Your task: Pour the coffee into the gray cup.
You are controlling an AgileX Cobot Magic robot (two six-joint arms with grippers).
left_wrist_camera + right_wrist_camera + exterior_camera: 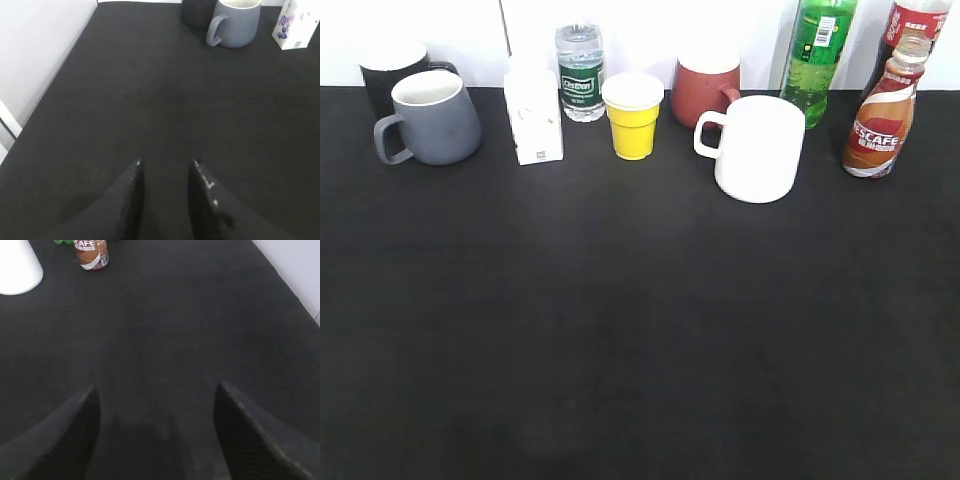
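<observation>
The coffee bottle [881, 125] stands upright at the far right of the black table, uncapped as far as I can tell; its base also shows in the right wrist view [92, 255]. The gray cup [432, 117] stands upright at the far left, handle to the left, and also shows in the left wrist view [237, 22]. My left gripper [166, 162] is open and empty, high over bare table, well short of the cup. My right gripper [156, 386] is open wide and empty, well short of the bottle. Neither gripper shows in the exterior view.
Along the back stand a black mug [392, 68], a white carton [534, 118], a small water bottle [581, 75], a yellow cup [633, 117], a red-brown mug [705, 90], a large white mug [757, 148], a green bottle [818, 55] and a cola bottle [916, 25].
</observation>
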